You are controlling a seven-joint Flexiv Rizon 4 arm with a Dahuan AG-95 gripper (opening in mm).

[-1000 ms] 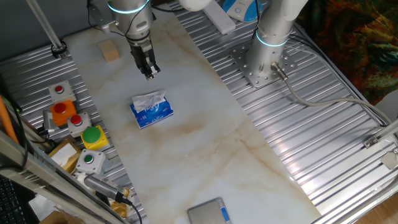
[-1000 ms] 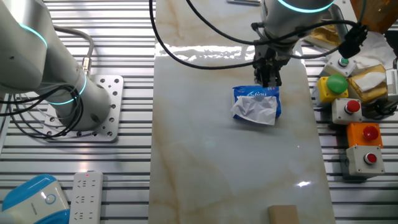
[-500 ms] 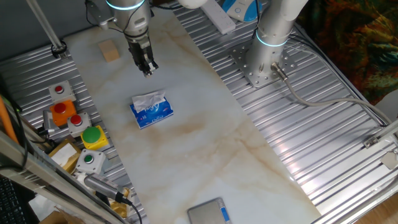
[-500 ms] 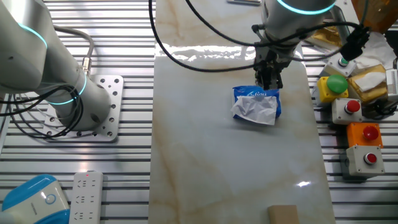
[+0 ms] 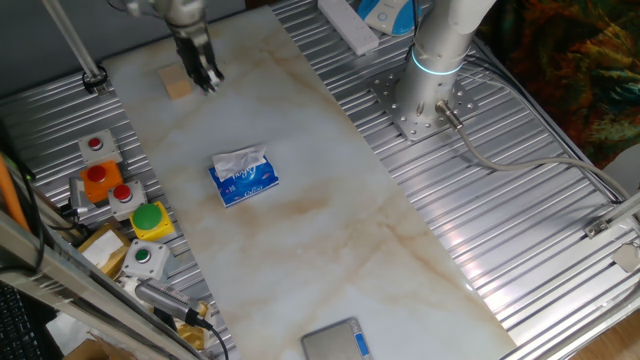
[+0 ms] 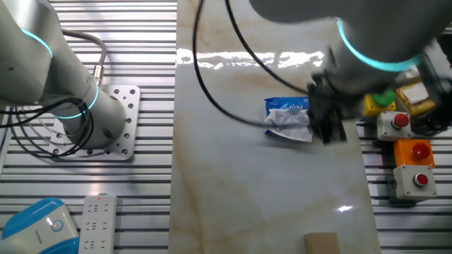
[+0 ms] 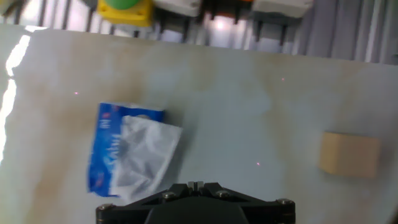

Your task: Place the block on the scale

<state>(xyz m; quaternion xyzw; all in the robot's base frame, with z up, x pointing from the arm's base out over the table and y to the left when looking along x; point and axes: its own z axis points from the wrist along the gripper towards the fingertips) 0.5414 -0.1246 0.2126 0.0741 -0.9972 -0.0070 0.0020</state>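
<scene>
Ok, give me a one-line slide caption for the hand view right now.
Hand view over the marble table: tissue pack at left, the block lying free at right, not yet grasped.

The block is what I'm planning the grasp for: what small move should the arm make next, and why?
Probably shift sideways to centre the end effector over the block, then descend. In one fixed view it hangs just beside the block; in the hand view the block lies off to the right, untouched. The scale is at the far end.
</scene>
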